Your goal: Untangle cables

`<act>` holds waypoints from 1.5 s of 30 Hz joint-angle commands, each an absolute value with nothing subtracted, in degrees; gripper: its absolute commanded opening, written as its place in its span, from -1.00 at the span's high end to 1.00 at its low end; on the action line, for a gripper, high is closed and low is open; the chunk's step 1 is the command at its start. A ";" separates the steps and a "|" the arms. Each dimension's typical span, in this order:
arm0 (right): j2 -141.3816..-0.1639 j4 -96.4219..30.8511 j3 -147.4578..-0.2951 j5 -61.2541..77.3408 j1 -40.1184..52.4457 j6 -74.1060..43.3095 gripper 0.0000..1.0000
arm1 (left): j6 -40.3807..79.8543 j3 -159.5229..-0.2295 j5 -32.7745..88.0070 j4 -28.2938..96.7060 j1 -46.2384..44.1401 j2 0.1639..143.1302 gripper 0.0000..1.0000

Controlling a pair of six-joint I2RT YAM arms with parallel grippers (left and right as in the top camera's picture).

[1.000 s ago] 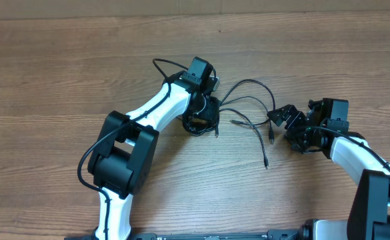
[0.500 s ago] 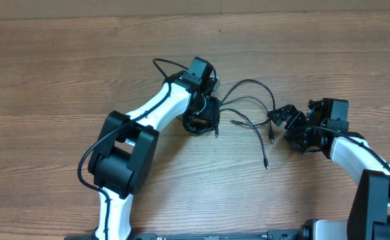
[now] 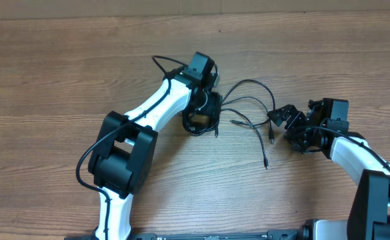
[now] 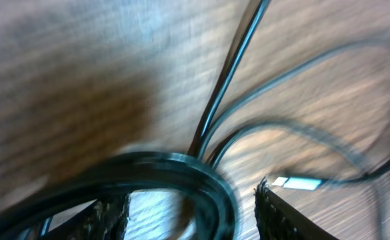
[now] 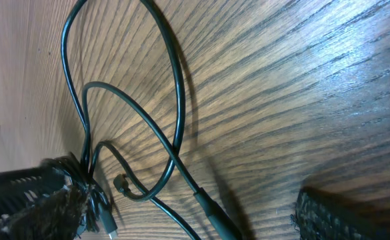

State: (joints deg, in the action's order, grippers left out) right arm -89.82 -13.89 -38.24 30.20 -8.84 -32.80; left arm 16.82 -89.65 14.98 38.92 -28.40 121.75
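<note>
Cables (overhead): black cords (image 3: 248, 100) on worktop (image 3: 61, 67); coiled bundle at the left, loose strands fanning right, their ends lying between the two arms.
Left arm (overhead): elbow bent, forearm reaching up and right, wrist tipped down; left claw (image 3: 201, 117) set over the bundle.
Right arm (overhead): enters from lower right; right claw (image 3: 288, 128) lies sideways just beside the strand ends.
Left claw (left wrist): view blurred; fingers (image 4: 111, 217) partway apart, straddling the coil (image 4: 181, 167); bare wood shows beside one finger, no clamp evident; silver plug tip (image 4: 301, 183) just beyond.
Right claw (right wrist): fingers (image 5: 41, 200) spread fully wide, holding nothing; looping strands and a plug (image 5: 211, 207) lie on the wood between them.
</note>
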 commanded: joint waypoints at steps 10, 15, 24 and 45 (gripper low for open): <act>-89.03 -13.80 -38.68 28.93 -8.62 -32.29 -1.00 | 34.96 -90.28 8.36 36.73 -28.51 121.49 -0.17; -89.03 -13.82 -38.68 28.93 -8.62 -32.29 -1.00 | 35.51 -89.34 8.36 35.20 -28.53 121.49 -0.12; -89.03 -13.82 -38.68 28.93 -8.62 -32.29 -1.00 | 36.88 -88.86 8.54 35.14 -29.28 121.49 -0.03; -89.03 -13.80 -38.68 28.93 -8.62 -32.29 -1.00 | 34.65 -87.37 5.26 32.27 -30.02 125.67 0.27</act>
State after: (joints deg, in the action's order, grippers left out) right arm -89.82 -13.85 -38.24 30.17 -8.84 -32.77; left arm 35.83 -88.42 6.59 32.51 -29.65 123.31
